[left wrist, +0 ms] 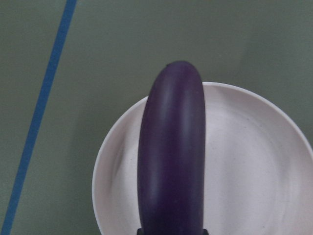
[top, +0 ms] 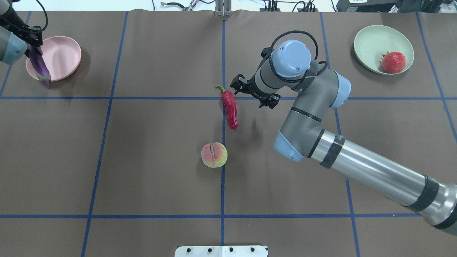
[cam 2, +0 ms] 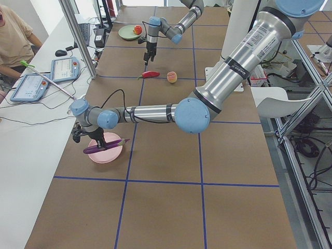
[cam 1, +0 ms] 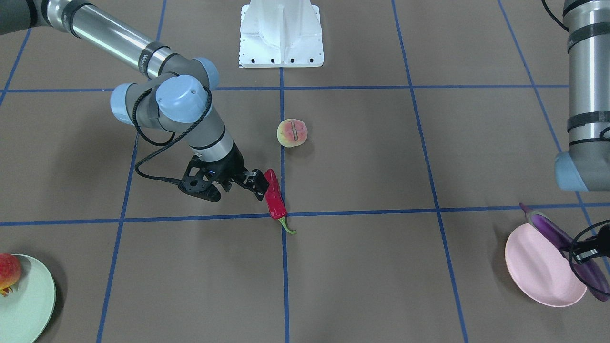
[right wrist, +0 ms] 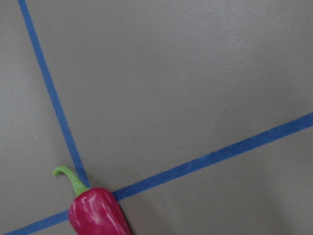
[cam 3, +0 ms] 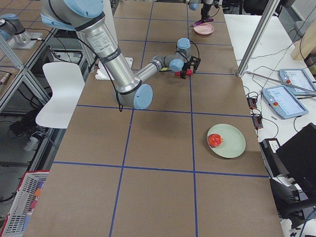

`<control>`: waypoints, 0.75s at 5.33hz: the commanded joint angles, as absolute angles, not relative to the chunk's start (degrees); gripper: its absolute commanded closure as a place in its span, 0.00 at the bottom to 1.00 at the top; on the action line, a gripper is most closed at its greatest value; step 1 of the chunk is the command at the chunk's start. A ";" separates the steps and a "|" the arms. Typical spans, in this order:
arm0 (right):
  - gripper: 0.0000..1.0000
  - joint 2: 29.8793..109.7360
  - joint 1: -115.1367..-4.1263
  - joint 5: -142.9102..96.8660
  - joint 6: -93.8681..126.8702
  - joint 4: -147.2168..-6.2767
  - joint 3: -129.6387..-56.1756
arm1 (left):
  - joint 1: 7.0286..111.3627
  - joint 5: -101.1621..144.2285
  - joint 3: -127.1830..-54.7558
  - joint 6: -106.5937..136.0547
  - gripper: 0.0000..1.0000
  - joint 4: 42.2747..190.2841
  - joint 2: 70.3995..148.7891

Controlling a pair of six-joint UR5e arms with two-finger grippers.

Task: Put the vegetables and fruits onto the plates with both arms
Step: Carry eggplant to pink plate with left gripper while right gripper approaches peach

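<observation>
Eggplant [left wrist: 171, 152] over pink plate [left wrist: 254, 161] — wrist cam.

White chair [cam 3: 57, 91] beside the blue-taped table [cam 3: 158, 197]

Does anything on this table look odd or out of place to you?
Two small things. The eggplant, gripped by the left gripper, is held over the pink plate's edge rather than its middle, its stem end poking past the rim. The peach has a dark slit across its top. Nothing is spilled.
</observation>
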State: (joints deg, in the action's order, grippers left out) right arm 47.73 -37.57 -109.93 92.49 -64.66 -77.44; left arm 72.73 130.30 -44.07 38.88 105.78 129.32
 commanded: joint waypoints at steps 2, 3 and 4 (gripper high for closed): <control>0.00 47.45 -33.86 -110.47 97.88 -66.52 -83.18 | 72.86 129.90 -42.10 39.46 0.01 108.54 129.37; 0.00 47.63 -30.53 -110.22 99.74 -70.97 -86.71 | 72.86 129.99 -42.19 39.46 0.00 108.63 129.46; 0.00 48.51 -28.58 -110.39 103.32 -73.54 -88.75 | 72.86 129.99 -42.36 39.46 0.00 108.72 129.38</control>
